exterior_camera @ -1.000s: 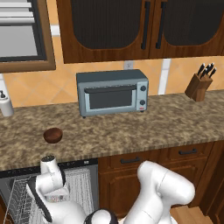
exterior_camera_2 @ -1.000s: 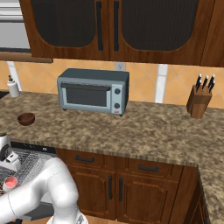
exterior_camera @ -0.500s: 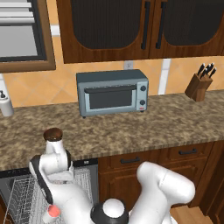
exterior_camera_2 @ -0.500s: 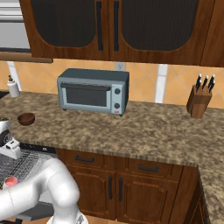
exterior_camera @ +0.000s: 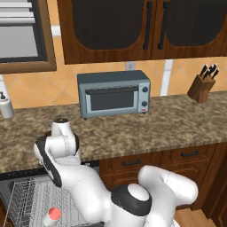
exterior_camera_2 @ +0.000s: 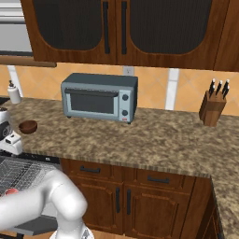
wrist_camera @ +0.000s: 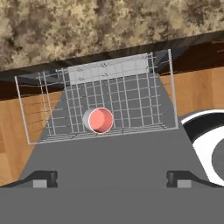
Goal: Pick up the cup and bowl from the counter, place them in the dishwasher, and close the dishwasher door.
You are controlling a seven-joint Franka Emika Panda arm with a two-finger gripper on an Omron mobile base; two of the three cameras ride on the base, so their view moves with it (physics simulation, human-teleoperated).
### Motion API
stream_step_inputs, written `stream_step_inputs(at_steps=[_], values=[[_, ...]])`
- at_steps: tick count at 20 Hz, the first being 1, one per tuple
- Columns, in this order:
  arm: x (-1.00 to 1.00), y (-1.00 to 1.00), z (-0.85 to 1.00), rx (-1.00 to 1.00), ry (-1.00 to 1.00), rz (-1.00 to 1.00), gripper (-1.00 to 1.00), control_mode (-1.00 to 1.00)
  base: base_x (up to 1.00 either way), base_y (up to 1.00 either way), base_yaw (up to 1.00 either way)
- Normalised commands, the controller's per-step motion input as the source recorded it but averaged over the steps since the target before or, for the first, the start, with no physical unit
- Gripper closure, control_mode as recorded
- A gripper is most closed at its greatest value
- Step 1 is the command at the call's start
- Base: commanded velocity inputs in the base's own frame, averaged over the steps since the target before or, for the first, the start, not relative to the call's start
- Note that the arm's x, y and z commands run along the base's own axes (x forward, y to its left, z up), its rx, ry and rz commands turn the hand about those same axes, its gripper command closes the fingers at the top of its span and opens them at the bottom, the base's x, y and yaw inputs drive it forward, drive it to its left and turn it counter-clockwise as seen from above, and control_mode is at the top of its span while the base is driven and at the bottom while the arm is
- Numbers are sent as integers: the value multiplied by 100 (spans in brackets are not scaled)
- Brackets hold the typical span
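Note:
The cup (wrist_camera: 99, 120), white outside and pink-red inside, stands upright in the dishwasher's wire rack (wrist_camera: 52, 131); it also shows low in the left base view (exterior_camera: 53, 215). My gripper (wrist_camera: 111, 179) hangs open and empty high above the rack, over the flat-lying grey dishwasher door (wrist_camera: 109, 157). The dark brown bowl (exterior_camera_2: 28, 126) sits on the counter (exterior_camera_2: 163, 140) near its left end, just right of my raised wrist (exterior_camera_2: 7, 135). In the left base view my arm (exterior_camera: 62, 142) hides the bowl.
A grey toaster oven (exterior_camera: 114, 94) stands at the back of the counter (exterior_camera: 177, 119), a knife block (exterior_camera: 203, 84) at far right, a white dispenser bottle (exterior_camera: 6, 106) at far left. Dark wood cabinets run above and below.
My hand has risen from low over the rack to about counter height, and now covers the bowl in the left base view. The cup stays in the rack. The jaws stayed open.

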Motion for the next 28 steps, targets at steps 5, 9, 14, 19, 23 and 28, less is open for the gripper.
stream_step_inputs(at_steps=[5, 9, 14, 19, 23, 28], values=[[3, -34, 70, 6, -8, -8, -100, -100, 0, 0, 0], [25, -37, 34, 17, 0, -16, -100, -100, 0, 0, 0], [41, -38, 12, 16, 0, -20, -100, -100, 0, 0, 0], [28, -8, 12, 4, 2, -8, -100, -100, 0, 0, 0], [8, 0, 1, 0, 0, 0, -100, -100, 0, 0, 0], [36, 0, 0, -9, 0, 2, -100, -100, 0, 0, 0]])
